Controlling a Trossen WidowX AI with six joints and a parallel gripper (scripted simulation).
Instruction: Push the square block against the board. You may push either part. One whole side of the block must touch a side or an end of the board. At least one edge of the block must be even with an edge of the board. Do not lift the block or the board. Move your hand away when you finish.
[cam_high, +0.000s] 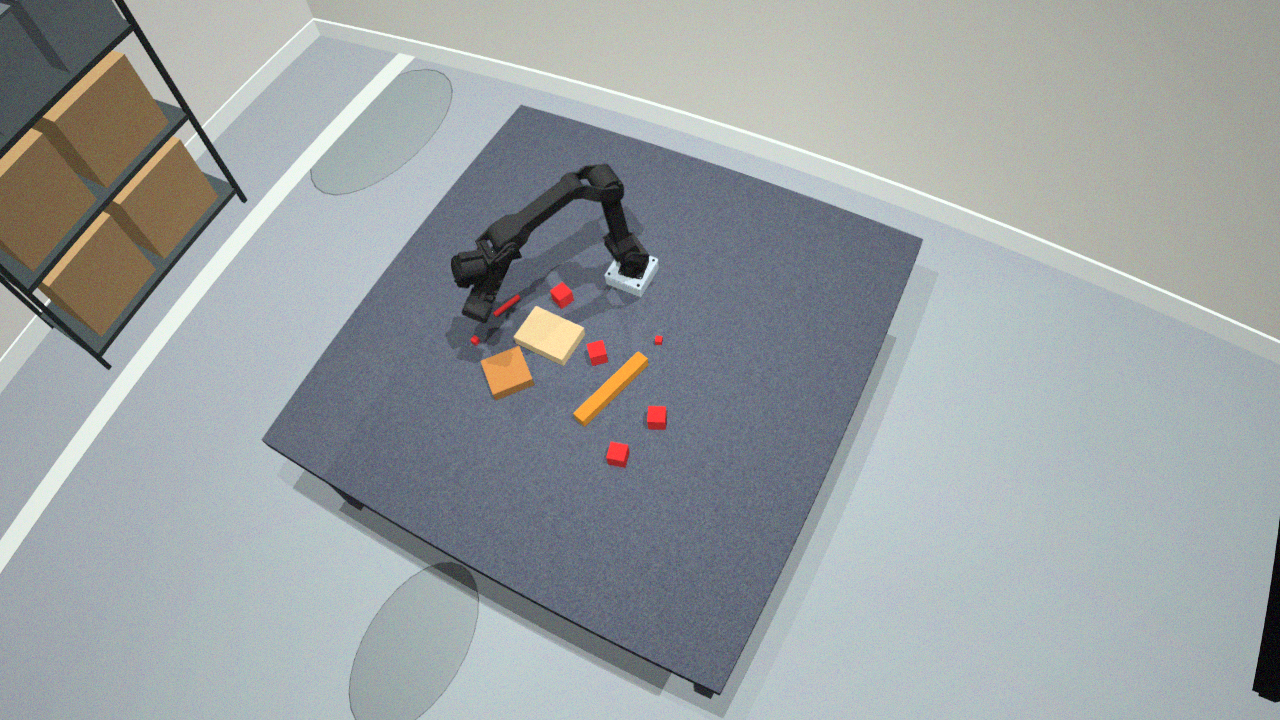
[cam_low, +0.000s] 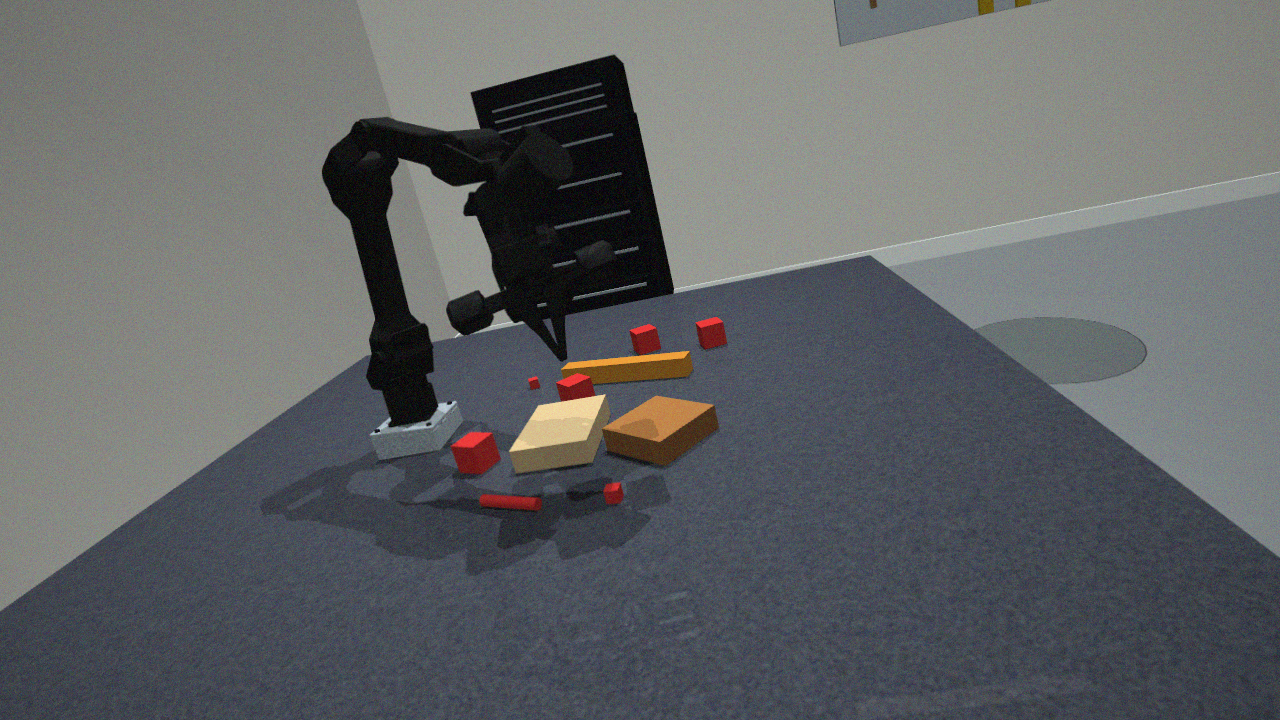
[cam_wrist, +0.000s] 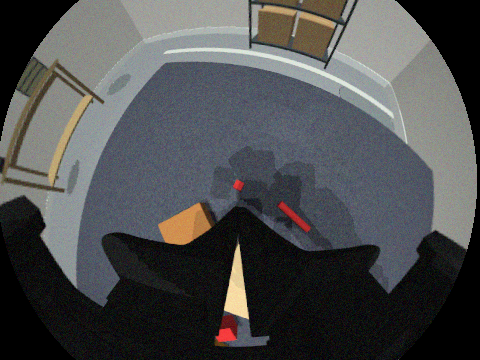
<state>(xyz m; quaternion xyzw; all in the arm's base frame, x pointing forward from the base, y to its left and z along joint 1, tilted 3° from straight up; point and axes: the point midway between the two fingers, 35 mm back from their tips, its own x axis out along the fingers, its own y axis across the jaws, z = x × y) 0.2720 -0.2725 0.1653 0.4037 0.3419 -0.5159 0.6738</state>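
The square block (cam_high: 506, 369) (cam_low: 666, 416) (cam_wrist: 185, 225), brown-orange, lies flat on the dark table. The cream rectangular board (cam_high: 549, 334) (cam_low: 561, 428) (cam_wrist: 237, 295) lies flat beside it, turned at a different angle. One corner of the block is close to the board's long side; no whole side of the block lies along the board. In the wrist view the board shows only through the gap behind the fingertips. My gripper (cam_low: 563, 357) (cam_wrist: 239, 212) is shut and empty, pointing down above the table. Its fingertips are hard to make out in the top view.
A red rod (cam_high: 507, 305) (cam_low: 510, 502) (cam_wrist: 294, 216) and a small red cube (cam_high: 474, 340) (cam_low: 613, 493) (cam_wrist: 238, 185) lie near the board and block. Larger red cubes (cam_high: 561, 294) (cam_high: 597, 351) stand close to the board. A long orange bar (cam_high: 610, 388) (cam_low: 626, 367) lies farther off, with more red cubes (cam_high: 657, 417) (cam_high: 617, 454).
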